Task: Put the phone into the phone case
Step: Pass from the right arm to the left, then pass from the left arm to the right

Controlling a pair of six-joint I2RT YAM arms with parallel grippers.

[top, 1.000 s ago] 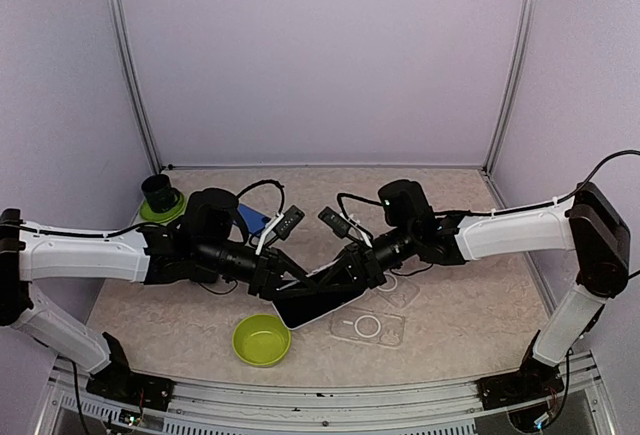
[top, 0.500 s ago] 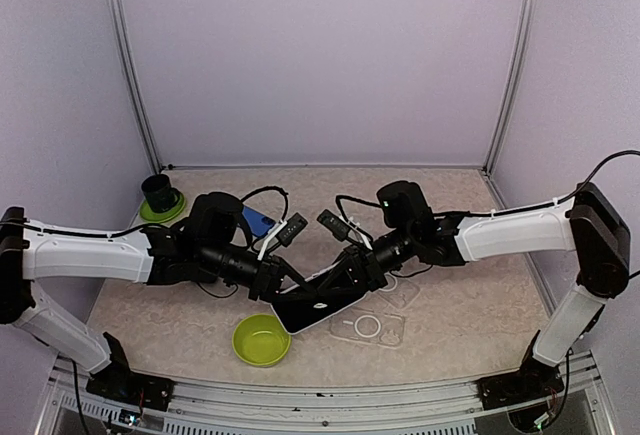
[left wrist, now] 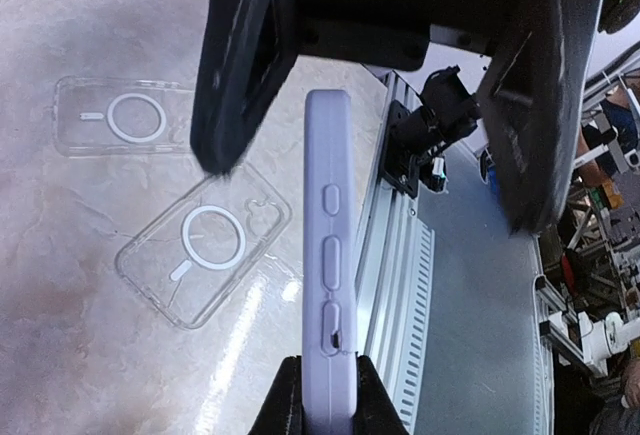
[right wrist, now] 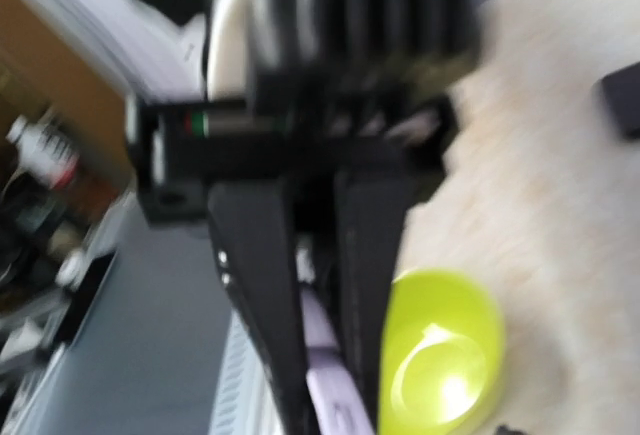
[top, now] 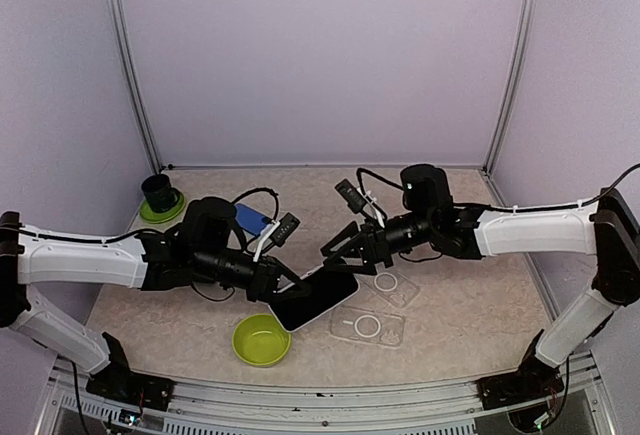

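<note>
The phone (top: 316, 297), dark screen with a lavender edge, hangs tilted well above the table. My left gripper (top: 288, 289) is shut on its near-left end; in the left wrist view its pads pinch the phone's lavender edge (left wrist: 328, 255). My right gripper (top: 345, 253) stands open just beyond the phone's far end. Its two dark fingers (left wrist: 240, 65) sit wide on either side of the phone without touching it. Two clear phone cases lie flat on the table to the right of the phone, one (top: 368, 327) nearer and one (top: 392, 286) farther. The right wrist view is blurred and shows the phone's edge (right wrist: 335, 395).
A lime green bowl (top: 262, 340) sits on the table just under the left gripper and also shows in the right wrist view (right wrist: 440, 355). A blue object (top: 252, 219) lies behind the left arm. A black cup on a green coaster (top: 160, 195) stands at the back left.
My left gripper closed on the phone. My right gripper let go of it, opened wide and drew back up and to the right. The phone stays with the left gripper.
</note>
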